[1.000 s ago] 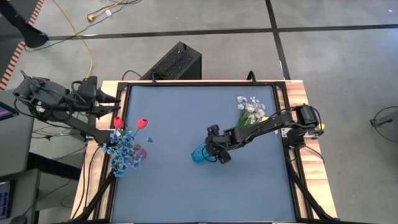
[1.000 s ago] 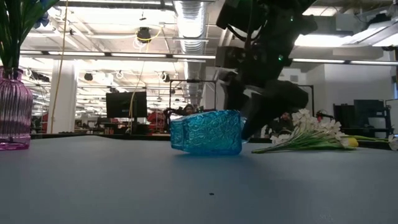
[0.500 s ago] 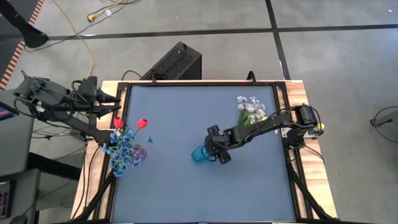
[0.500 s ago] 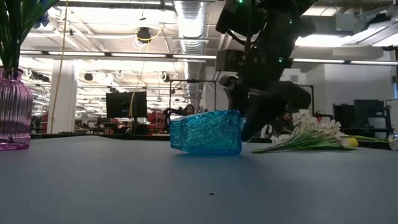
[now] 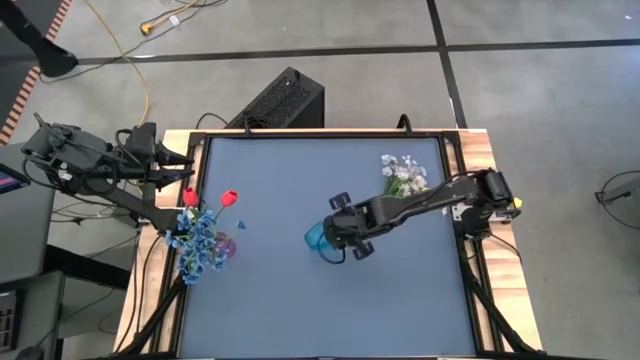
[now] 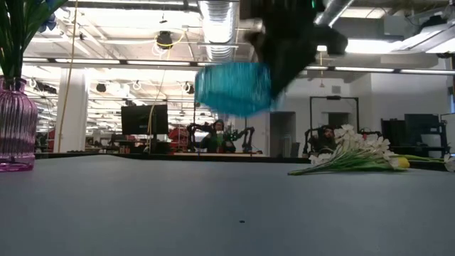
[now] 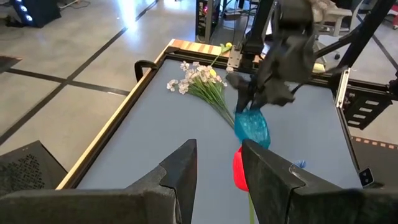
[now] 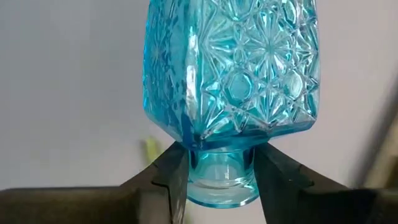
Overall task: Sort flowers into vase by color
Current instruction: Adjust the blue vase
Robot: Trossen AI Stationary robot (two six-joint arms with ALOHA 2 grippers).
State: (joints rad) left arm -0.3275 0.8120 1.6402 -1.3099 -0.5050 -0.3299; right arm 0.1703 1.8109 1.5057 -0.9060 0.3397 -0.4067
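right gripper pinches blue vase by its neck, lifted clear of table. white flowers lie near, behind the arm. left gripper parked, fingers part spread, empty.

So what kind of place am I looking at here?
Most likely a robotics lab or open workshop hall: exposed ceiling ducts and strip lights overhead, rows of workstations with monitors in the background, and another robot arm rig on a far bench.

Mid-table open under lifted blue vase; white flowers block far right, purple vase near left edge.
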